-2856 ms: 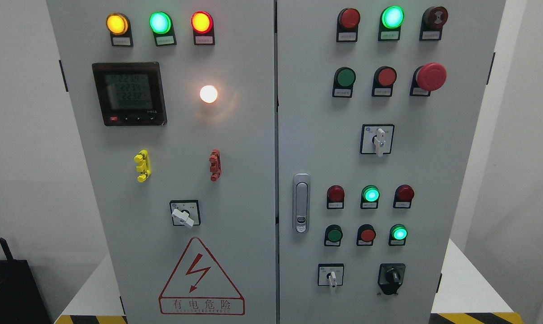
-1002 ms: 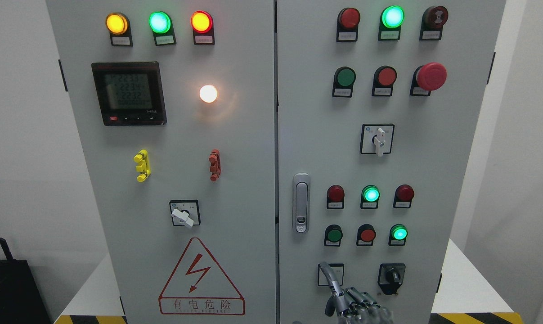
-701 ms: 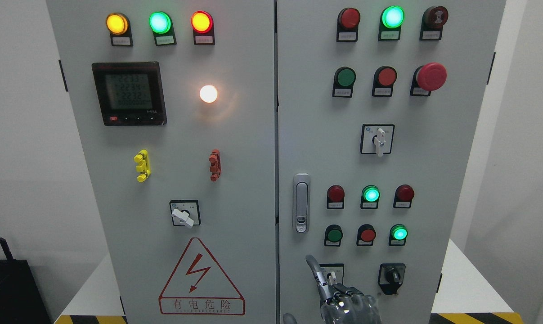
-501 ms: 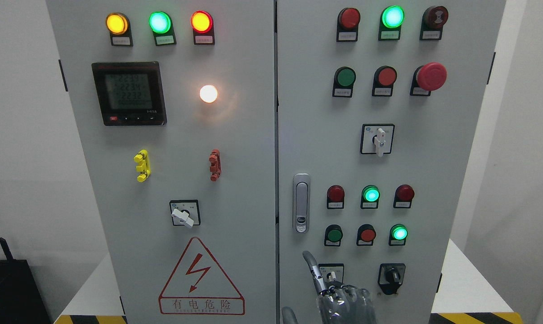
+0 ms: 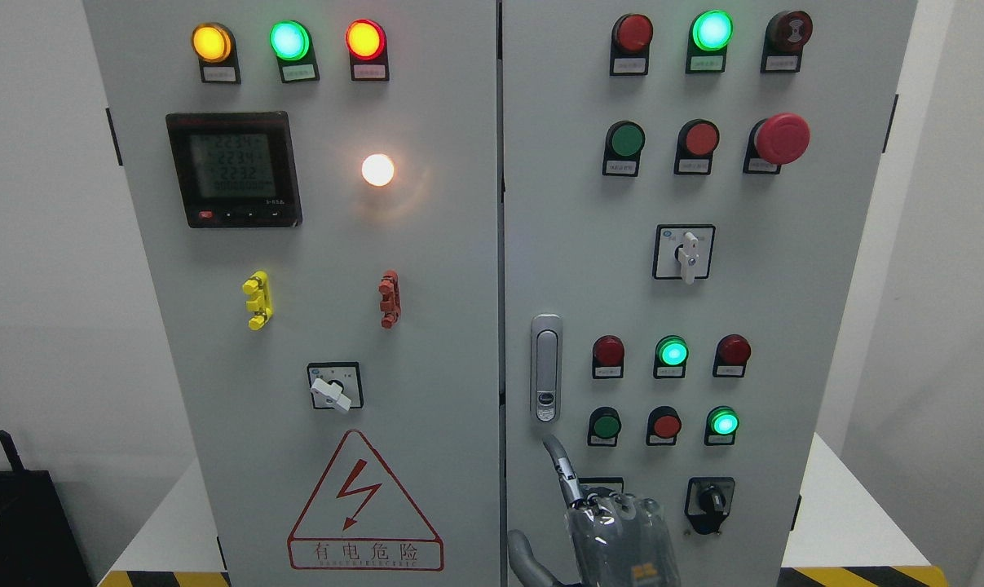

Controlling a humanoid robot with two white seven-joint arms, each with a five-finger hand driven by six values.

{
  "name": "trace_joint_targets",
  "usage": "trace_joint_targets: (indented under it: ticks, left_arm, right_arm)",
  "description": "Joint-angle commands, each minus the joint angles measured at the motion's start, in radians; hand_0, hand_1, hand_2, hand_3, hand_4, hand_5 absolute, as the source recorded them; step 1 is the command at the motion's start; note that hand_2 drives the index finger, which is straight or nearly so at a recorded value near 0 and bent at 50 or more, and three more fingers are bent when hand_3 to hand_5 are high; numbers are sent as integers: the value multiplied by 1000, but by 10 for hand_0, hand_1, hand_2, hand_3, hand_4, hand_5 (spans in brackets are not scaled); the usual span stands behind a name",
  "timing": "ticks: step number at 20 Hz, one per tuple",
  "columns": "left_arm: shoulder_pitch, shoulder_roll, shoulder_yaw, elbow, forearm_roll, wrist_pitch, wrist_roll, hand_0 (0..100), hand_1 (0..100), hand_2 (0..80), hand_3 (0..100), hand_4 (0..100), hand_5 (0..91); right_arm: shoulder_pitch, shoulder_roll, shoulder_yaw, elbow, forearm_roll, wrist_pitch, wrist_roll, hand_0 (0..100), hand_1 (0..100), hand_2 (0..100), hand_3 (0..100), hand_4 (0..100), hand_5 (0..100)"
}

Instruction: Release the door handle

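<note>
Pale grey walls frame a tall grey two-door electrical cabinet (image 5: 459,269) standing on a white platform (image 5: 854,514) edged with yellow-and-black hazard tape (image 5: 862,575).

A silver door handle (image 5: 546,368) sits upright at the left edge of the right-hand door, just above the tip of the index finger (image 5: 560,465). The fingertip is close under the handle's lower end but apart from it. Nothing grips the handle.

The right hand (image 5: 614,530) rises from the bottom edge in front of the right door. Its index finger is stretched upward, leaning slightly left. The other fingers are curled into the palm, and the thumb (image 5: 526,556) sticks out low to the left. The hand holds nothing.

Just right of the index finger, a small selector switch (image 5: 602,483) is mostly hidden behind the knuckles. Further right of the hand is a black rotary switch (image 5: 710,502). Above and right of the fingertip are a dark green button (image 5: 605,425), a red button (image 5: 666,425) and a lit green lamp (image 5: 724,423). Higher up is a white-knobbed selector (image 5: 687,254), and above that a red mushroom stop button (image 5: 781,137).

Left of the fingers, on the other door, is a red triangular electric-hazard sign (image 5: 364,505). Above it are a white selector knob (image 5: 334,390), a glowing white lamp (image 5: 377,169) and a digital meter (image 5: 234,169).
</note>
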Motion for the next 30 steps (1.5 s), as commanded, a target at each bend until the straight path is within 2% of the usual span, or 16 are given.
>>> trace_joint_targets:
  ticks: [1,5,13,30]
  left_arm:
    - [0,-1,-14,20,0,-1,-1,120,389,0,0,0,0]
    - [0,-1,-14,20,0,-1,-1,120,389,0,0,0,0]
    - [0,-1,-14,20,0,-1,-1,120,389,0,0,0,0]
    - [0,1,-14,20,0,-1,-1,120,389,0,0,0,0]
  right_arm:
    - [-40,12,-7,71,-1,1,1,356,330,0,1000,1000,1000]
    - [-74,13,-18,92,-3,1,2,364,331,0,1000,1000,1000]
    - [-89,13,-24,125,-49,21,-1,369,333,0,1000,1000,1000]
    - [-88,12,-13,132,-50,44,1,378,334,0,1000,1000,1000]
